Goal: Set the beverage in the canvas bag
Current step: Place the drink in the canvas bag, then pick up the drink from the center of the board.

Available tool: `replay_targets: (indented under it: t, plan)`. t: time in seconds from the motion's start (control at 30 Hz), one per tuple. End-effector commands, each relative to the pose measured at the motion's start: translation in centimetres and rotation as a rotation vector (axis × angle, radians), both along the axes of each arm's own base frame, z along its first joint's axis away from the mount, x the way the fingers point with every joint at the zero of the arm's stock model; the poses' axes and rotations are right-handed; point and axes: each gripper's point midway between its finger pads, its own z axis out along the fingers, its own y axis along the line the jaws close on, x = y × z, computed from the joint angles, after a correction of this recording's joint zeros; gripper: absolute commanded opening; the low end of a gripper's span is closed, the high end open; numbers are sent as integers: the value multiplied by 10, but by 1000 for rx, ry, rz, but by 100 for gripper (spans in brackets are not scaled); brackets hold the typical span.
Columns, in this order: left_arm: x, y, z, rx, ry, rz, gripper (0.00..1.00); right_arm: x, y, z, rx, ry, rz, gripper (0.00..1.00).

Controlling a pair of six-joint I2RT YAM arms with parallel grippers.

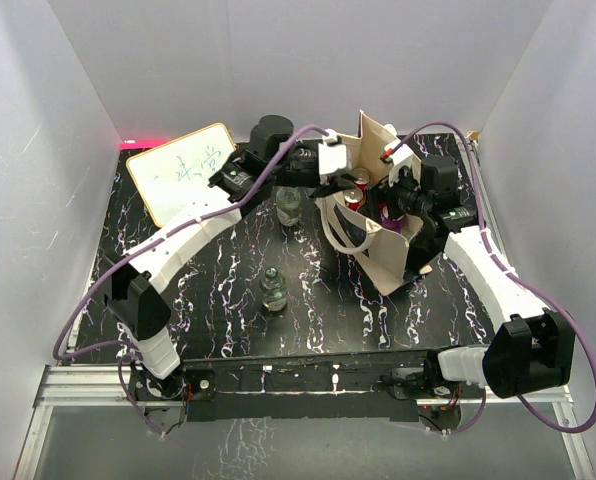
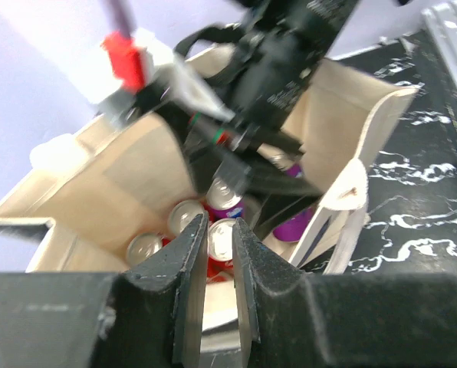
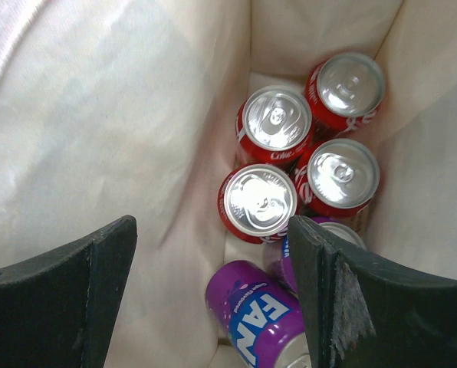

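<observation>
**Cans lie in the canvas bag, right fingers spread above them**

The black marbled table (image 1: 228, 330) carries the canvas bag (image 1: 393, 265), which stands open right of centre. A whiteboard (image 1: 183, 170) lies at the far left. The right gripper (image 3: 212, 230) hangs inside the bag's mouth, fingers spread wide with nothing between them. The left gripper (image 2: 219, 226) is at the bag's left rim, fingers almost together. Pale cloth shows in the thin gap, but I cannot tell whether they pinch it. A clear bottle (image 1: 289, 207) stands just left of the bag, and a second bottle (image 1: 273, 290) stands nearer the arms. On the bag's floor four red cans (image 3: 278, 123) stand upright, touching. A purple can (image 3: 259, 318) lies tilted just beside them.
</observation>
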Motion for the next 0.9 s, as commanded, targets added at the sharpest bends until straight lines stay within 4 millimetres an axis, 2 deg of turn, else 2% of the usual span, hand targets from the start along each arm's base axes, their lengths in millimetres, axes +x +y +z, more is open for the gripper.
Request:
replay_targets:
  t: [0.0,0.07,0.2,0.33,0.5,0.57,0.7,0.8,0.87]
  plan:
    - [22,37,62,-161,-1,206,20,11,0,64,55,-133,-48,82]
    - [30,52,61,-167,-4,279,22,15,1,76,75,-147,-64,82]
    - [45,80,54,-176,18,430,28,23,0,87,107,-139,-101,82]
    - [65,108,35,-182,92,616,40,25,2,94,119,-143,-99,82]
    - [85,143,3,-167,177,820,52,32,10,133,149,-190,-85,81]
    - [91,157,-9,-163,211,889,56,35,22,148,157,-197,-63,81]
    - [102,191,-28,-177,292,1029,62,36,63,173,160,-232,12,81]
    - [107,220,-39,-191,324,1138,68,38,95,187,148,-274,66,81]
    - [110,239,-43,-206,343,1201,71,41,116,187,144,-273,95,81]
